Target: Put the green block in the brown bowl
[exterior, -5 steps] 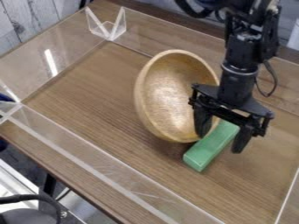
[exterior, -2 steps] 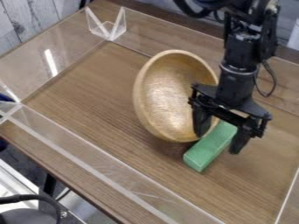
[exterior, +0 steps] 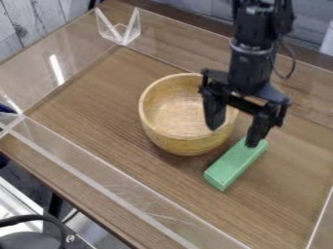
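Observation:
The brown bowl (exterior: 173,115) sits upright on the wooden table, its hollow facing up. On the table just right of and in front of the bowl lies the green block (exterior: 236,165), flat, with one end close to the bowl's wall. My gripper (exterior: 239,128) hangs pointing down over the bowl's right rim and the block's far end. It is open, with nothing between its black fingers (exterior: 212,112). It stands clear above the block.
Low clear acrylic walls (exterior: 78,170) fence the wooden table on the left and front. A small clear bracket (exterior: 120,27) stands at the back left corner. The arm's cables hang at the upper right.
The bowl, which leaned on its side before, now rests flat and upright. My gripper has risen off the block and shifted a little left, still open. The block lies where it was.

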Available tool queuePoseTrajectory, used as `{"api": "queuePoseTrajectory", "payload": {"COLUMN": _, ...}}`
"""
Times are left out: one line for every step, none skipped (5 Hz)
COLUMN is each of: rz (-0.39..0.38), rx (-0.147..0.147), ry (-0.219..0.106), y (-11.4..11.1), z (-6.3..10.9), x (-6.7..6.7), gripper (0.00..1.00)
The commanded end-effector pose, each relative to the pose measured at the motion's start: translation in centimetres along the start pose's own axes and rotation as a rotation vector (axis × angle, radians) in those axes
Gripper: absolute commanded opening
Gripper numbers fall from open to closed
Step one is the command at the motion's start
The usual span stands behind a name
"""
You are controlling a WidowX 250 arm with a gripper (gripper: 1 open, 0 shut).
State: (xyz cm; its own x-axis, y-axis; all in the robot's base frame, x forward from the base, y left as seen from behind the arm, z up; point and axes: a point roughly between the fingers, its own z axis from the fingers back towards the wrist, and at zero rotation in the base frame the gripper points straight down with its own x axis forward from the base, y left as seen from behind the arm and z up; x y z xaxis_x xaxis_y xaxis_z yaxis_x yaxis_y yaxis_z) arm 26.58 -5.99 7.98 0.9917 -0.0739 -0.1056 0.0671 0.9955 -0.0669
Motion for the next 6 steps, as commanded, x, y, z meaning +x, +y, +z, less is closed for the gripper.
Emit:
{"api": "queuePoseTrajectory", "payload": {"rz": -0.029, "rx": 0.001, "ry": -0.081, "y": -0.3, "z": 1.7, "x": 1.2, "gripper": 1.00}}
{"api": "queuePoseTrajectory", "payload": {"rz": -0.029, "rx": -0.008, "ry": -0.100, "y": -0.4, "z": 1.1, "x": 1.1, "gripper": 1.00}}
{"api": "queuePoseTrajectory", "payload": {"rz": -0.030, "rx": -0.019, "ry": -0.120, "y": -0.5, "z": 0.6, "x": 1.0, "gripper": 1.00}}
{"api": "queuePoseTrajectory", "payload": {"rz": -0.035, "rx": -0.027, "ry": -0.120, "y": -0.5, "z": 0.8, "x": 1.1, "gripper": 1.00}}
{"api": "queuePoseTrajectory", "payload": {"rz": -0.041, "rx": -0.035, "ry": -0.118, "y": -0.4, "z": 1.0, "x": 1.1, "gripper": 1.00}}
{"api": "queuePoseTrajectory", "payload": {"rz": -0.033, "rx": -0.044, "ry": -0.108, "y": -0.9, "z": 0.8, "x": 1.1, "gripper": 1.00}}
